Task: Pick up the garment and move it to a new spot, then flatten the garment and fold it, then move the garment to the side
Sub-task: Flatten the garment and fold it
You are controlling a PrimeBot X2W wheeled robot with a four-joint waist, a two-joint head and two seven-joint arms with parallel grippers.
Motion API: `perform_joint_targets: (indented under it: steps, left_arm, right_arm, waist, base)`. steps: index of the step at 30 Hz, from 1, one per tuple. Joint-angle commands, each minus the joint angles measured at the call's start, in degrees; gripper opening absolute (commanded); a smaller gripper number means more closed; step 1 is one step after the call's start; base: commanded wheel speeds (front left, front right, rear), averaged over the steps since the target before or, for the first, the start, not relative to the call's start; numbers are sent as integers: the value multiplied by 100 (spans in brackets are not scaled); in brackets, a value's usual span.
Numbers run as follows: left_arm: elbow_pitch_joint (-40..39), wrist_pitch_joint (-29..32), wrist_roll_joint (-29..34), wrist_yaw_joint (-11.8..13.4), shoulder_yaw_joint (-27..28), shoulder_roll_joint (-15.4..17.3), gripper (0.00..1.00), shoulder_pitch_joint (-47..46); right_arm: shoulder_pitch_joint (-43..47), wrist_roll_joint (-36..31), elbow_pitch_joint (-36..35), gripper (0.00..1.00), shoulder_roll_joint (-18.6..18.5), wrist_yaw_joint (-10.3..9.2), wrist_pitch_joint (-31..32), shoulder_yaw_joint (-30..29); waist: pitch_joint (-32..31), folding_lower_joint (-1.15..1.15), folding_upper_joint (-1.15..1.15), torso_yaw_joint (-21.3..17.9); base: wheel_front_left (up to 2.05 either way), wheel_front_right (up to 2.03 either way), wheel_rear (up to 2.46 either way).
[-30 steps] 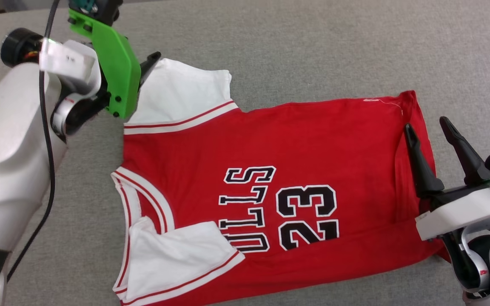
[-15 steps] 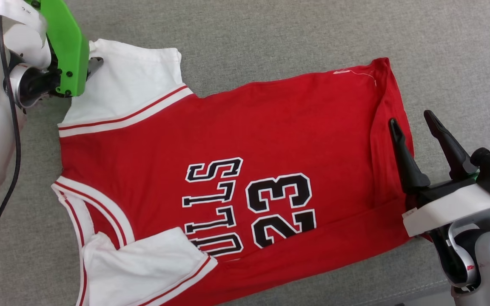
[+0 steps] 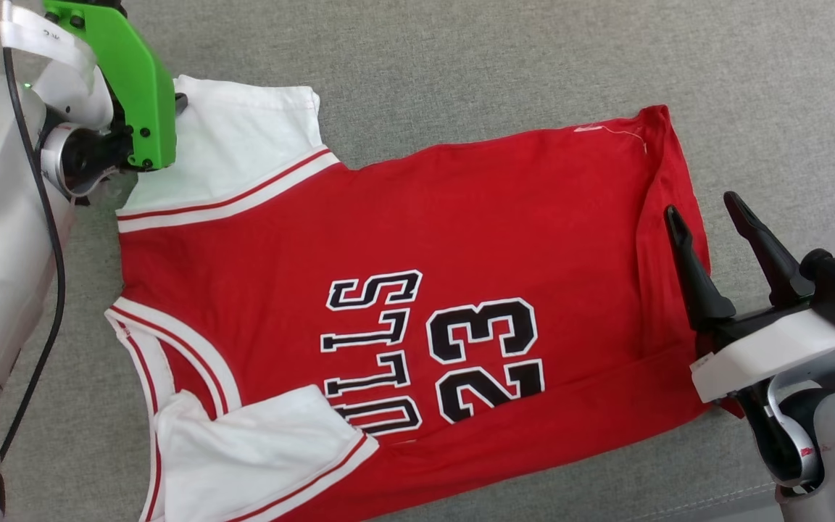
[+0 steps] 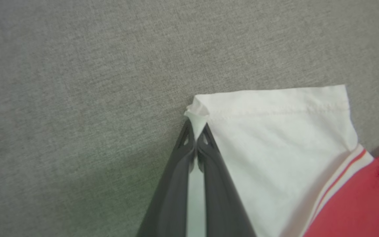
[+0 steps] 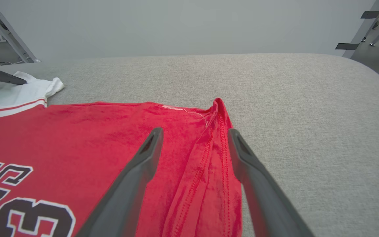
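Garment [image 3: 417,239] lies spread front-up on the grey cloth surface [image 3: 461,65], collar toward my left and hem toward my right. My left gripper [image 4: 196,127] is pinched tight on the outer corner of the far white sleeve [image 4: 275,131], with cloth caught between the fingers. My right gripper [image 3: 700,206] has its fingers apart, one on either side of the rumpled hem fold [image 5: 215,158], and holds nothing. The near sleeve [image 3: 258,449] is folded onto the front and covers part of the lettering [image 3: 432,348].

Grey fabric surface [image 3: 461,65], pale wall [image 5: 176,26], metal stands [image 5: 370,19]
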Motion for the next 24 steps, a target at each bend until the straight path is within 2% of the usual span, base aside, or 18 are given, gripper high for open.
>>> perform_joint_targets:
  steps: [1, 7, 15, 19, 24]
  left_arm:
    - [-14, -119, -38, -16, -23, -11, 0, 143]
    - [-238, -749, -147, -16, 23, -17, 0, 318]
    - [-1064, -1258, -9, 55, -40, 104, 0, 642]
    - [-1851, -1322, 40, 274, -64, 225, 0, 904]
    - [-2986, -1304, 97, 682, -65, 453, 0, 1250]
  right_arm:
    - [-74, -53, 15, 100, -49, -4, 61, -29]
    - [-33, -96, 36, 100, -346, -4, 617, -152]
    - [-372, 41, 67, 100, -997, -4, 2155, -226]
    - [-783, 267, 224, 100, -1291, -4, 3053, -201]
    - [-1433, 484, 695, 100, -1493, -4, 3970, -164]
  waist:
    - [-195, -1, 0, 103]
    - [-605, -1, 0, 353]
    - [-817, -1, 0, 761]
    - [-766, -1, 0, 958]
    - [-618, -1, 0, 1182]
  base:
    - [0, 0, 0]
    - [0, 0, 0]
    - [0, 0, 0]
    - [0, 0, 0]
    - [0, 0, 0]
